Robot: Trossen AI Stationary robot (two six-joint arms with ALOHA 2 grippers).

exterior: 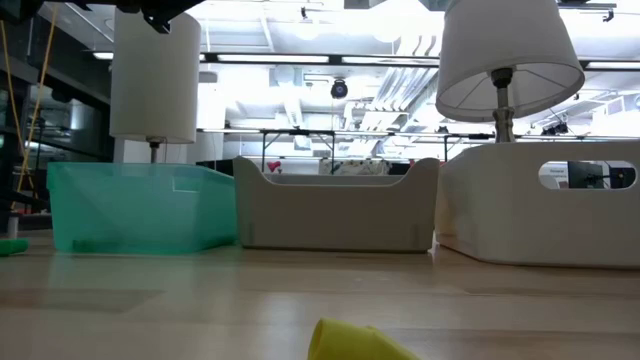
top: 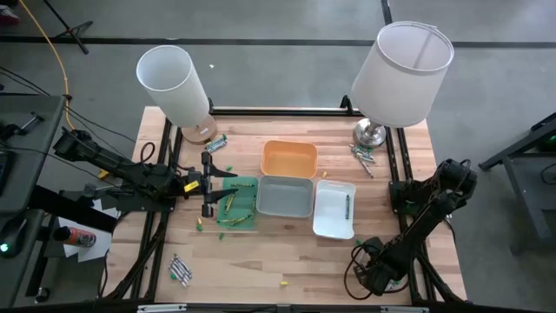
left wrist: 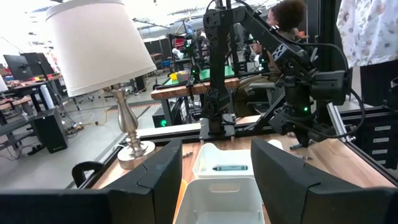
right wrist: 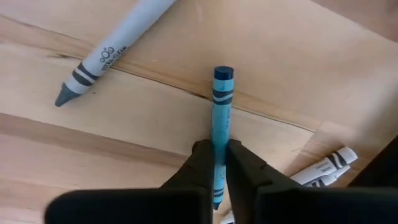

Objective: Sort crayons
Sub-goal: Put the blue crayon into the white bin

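Crayons lie scattered on the wooden table: green ones in and around the green tray (top: pixel 246 184), grey-white ones (top: pixel 363 158) by the right lamp's base and others (top: pixel 180 269) at the near left. A dark teal crayon (top: pixel 347 206) lies in the white tray (top: pixel 334 228). My left gripper (top: pixel 208 184) hovers open over the green tray's left end, empty (left wrist: pixel 216 180). My right gripper (right wrist: pixel 216 152) is at the table's near right (top: pixel 369 271), pointing down, shut on a teal crayon (right wrist: pixel 221 106). Grey-white crayons (right wrist: pixel 112 53) lie on the wood beside it. My right gripper pinches the teal crayon between its two fingertips (right wrist: pixel 202 158), on the wrapper's part nearer the pointed end (right wrist: pixel 219 140). The flat end (right wrist: pixel 224 73) sticks out well past the fingers. The fingers come from above. Whether the crayon rests on the wood, I cannot tell.
An orange tray (top: pixel 288 149) and a grey tray (top: pixel 285 209) stand mid-table between the green and white trays. Two lamps (top: pixel 174 83) (top: pixel 401 71) stand at the far corners. A yellow crayon (top: pixel 283 283) lies near the front edge. A person (left wrist: pixel 367 37) stands beyond the table's right side.
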